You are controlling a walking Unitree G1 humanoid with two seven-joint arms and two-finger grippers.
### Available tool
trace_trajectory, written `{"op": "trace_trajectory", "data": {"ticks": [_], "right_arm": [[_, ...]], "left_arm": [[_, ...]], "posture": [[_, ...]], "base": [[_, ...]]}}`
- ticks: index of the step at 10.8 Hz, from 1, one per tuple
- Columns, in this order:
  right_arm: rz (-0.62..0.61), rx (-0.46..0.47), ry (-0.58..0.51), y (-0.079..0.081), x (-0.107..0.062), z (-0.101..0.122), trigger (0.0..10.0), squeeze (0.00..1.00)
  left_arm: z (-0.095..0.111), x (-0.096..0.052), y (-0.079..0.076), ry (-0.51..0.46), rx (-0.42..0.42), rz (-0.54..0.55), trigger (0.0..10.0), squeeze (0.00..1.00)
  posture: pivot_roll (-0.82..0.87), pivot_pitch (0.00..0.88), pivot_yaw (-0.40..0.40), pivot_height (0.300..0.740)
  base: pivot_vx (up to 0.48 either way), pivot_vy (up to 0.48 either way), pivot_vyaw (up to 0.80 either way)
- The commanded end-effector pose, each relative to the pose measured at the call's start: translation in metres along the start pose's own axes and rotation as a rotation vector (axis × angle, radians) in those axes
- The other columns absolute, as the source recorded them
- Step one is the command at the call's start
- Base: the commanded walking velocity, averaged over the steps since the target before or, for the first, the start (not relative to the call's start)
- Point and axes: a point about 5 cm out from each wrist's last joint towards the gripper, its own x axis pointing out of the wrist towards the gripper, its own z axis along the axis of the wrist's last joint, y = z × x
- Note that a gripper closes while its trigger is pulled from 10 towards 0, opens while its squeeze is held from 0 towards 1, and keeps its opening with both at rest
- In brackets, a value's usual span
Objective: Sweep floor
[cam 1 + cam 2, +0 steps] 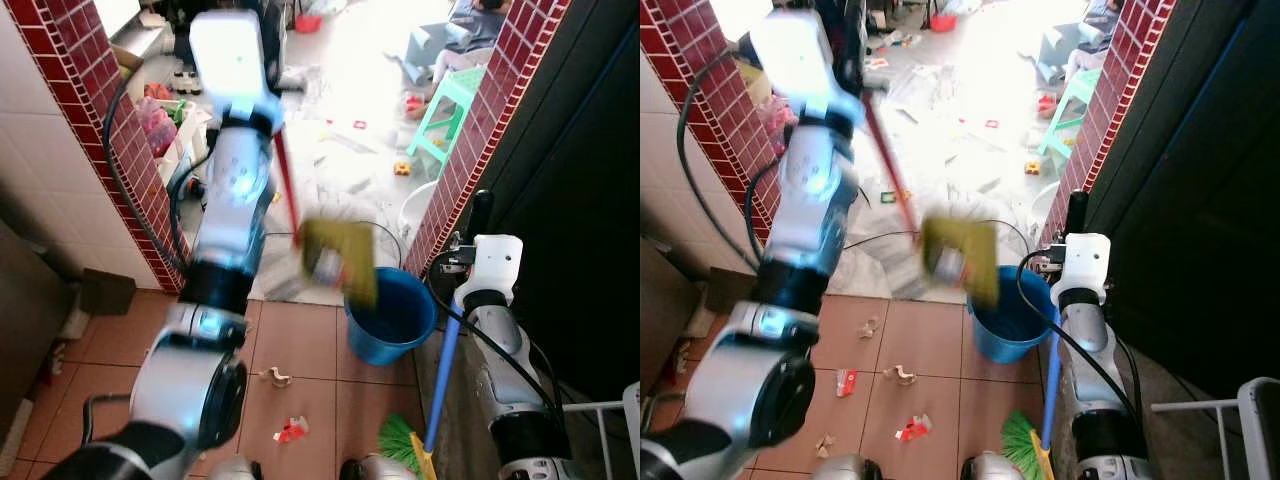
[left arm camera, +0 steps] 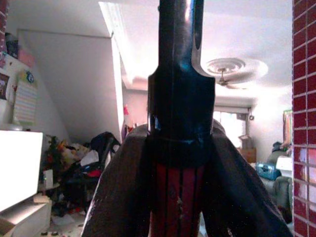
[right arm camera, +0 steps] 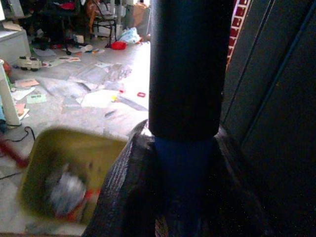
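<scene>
Two tools are held, one in each gripper. High up, the left gripper (image 2: 180, 163) is pinched around the red handle of the yellow plastic dustpan (image 1: 340, 262), which hangs blurry in the air over the rim of the round blue plastic bucket (image 1: 392, 318). The left arm is raised and stretched forward. Lower down, the right gripper (image 3: 185, 168) squeezes the blue pole of the green-bristled broom (image 1: 410, 438), whose brush rests on the brown tiled floor (image 1: 300, 345). Several small litter scraps (image 1: 910, 428) lie on the tiles near the bucket
</scene>
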Motion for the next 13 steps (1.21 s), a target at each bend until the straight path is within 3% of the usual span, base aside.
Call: {"op": "trace_trajectory", "data": {"ticks": [1, 3, 5, 6, 9, 13], "right_arm": [[-0.016, 0.003, -0.02, -0.002, -0.001, 0.006, 10.0, 0.0], [-0.019, 0.001, -0.024, -0.003, -0.002, 0.008, 10.0, 0.0], [-0.025, -0.002, -0.031, -0.004, -0.004, 0.01, 10.0, 0.0], [-0.035, -0.002, -0.039, -0.005, -0.006, 0.012, 10.0, 0.0], [-0.057, -0.002, -0.046, -0.008, -0.009, 0.014, 10.0, 0.0], [-0.05, 0.003, -0.048, -0.004, -0.006, 0.016, 10.0, 0.0]], "left_arm": [[0.014, 0.008, -0.003, -0.084, -0.01, 0.003, 10.0, 0.0], [0.008, 0.001, -0.018, -0.094, -0.021, -0.033, 10.0, 0.0], [0.0, -0.011, -0.044, -0.084, -0.061, -0.087, 10.0, 0.0], [-0.007, -0.021, -0.066, -0.078, -0.082, -0.14, 10.0, 0.0], [-0.016, -0.038, -0.096, -0.091, -0.041, -0.258, 10.0, 0.0], [-0.015, -0.057, -0.134, -0.096, -0.124, -0.436, 10.0, 0.0]], "posture": [[-0.11, 0.042, 0.011, 0.74], [-0.14, 0.049, 0.024, 0.74], [-0.17, 0.057, 0.04, 0.74], [-0.19, 0.061, 0.054, 0.74], [-0.22, 0.054, 0.082, 0.74], [-0.2, 0.039, 0.078, 0.74]], "base": [[0.0, 0.0, 0.0], [0.0, 0.0, 0.0], [0.0, 0.0, 0.0], [0.0, 0.0, 0.0], [0.0, 0.0, 0.0], [0.0, 0.0, 0.0]]}}
